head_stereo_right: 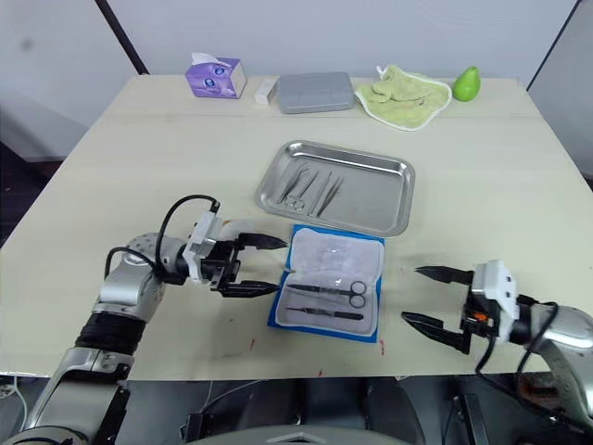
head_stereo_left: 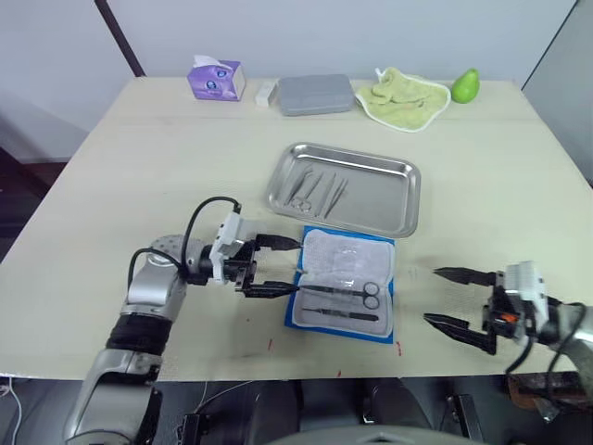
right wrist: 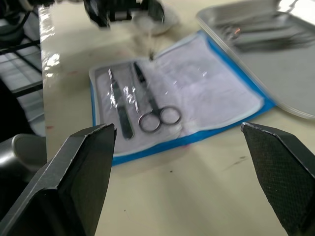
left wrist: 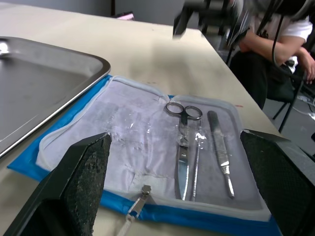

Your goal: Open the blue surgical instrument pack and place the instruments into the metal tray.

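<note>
The blue surgical instrument pack [head_stereo_left: 344, 286] lies open at lower centre of the left eye view, just below the metal tray [head_stereo_left: 345, 188], with scissors [head_stereo_left: 345, 293] and a slim tool [head_stereo_left: 338, 315] in it. The left gripper [head_stereo_left: 275, 267] is at the pack's left edge, jaws spread, empty. It should probably close on the scissors' shank, lift clear of the plastic sleeve, then carry upward to the tray; the right gripper [head_stereo_left: 456, 298], spread, waits at lower right.
</note>
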